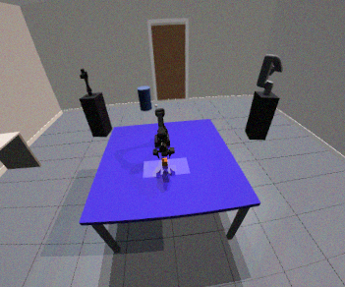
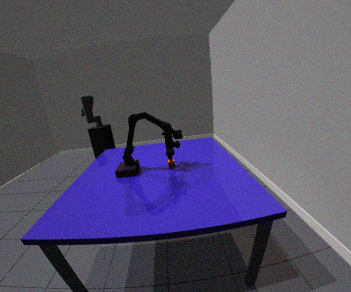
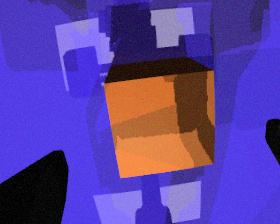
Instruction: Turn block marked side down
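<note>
From the top view, the orange block sits on the blue table near frame center, at the top edge of a pale patch, with the gripper right above it, too small to read any long axis. In the exterior view the arm bends down so the gripper hangs directly over the block. Wrist view: the block fills the center, roughly cube-shaped and slightly rotated, no mark visible, and the dark fingers are spread wide at the lower corners, gripping nothing.

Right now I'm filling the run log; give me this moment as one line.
gripper: open, empty, above block | orange block: on blue table, ungrasped | flip: not yet done
</note>
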Available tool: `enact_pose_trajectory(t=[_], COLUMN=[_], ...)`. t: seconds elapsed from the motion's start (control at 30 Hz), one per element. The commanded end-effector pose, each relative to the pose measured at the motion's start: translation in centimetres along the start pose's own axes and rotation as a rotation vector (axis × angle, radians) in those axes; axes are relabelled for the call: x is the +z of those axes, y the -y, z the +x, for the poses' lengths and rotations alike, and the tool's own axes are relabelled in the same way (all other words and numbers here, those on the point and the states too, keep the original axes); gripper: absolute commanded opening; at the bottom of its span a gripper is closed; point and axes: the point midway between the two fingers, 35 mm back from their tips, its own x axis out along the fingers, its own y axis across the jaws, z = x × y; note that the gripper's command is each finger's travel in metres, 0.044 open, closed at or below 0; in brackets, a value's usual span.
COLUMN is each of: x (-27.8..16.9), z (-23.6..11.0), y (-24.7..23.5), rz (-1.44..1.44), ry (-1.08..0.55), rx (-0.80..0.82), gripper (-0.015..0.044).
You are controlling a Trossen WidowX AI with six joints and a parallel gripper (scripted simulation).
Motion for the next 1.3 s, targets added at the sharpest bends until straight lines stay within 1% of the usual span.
enact_pose_trajectory(t=[0.0,0.73,1.0,1.27], x=[0.0,-0.1,-0.1,-0.1], z=[0.6,4.0,4.0,4.0], y=[0.1,0.1,0.1,0.1], rz=[-0.005,-0.004,-0.004,-0.004], ry=[-0.001,-0.002,-0.002,-0.002], rx=[-0.005,-0.005,-0.005,-0.005], gripper=[0.044,0.044,0.023,0.0177])
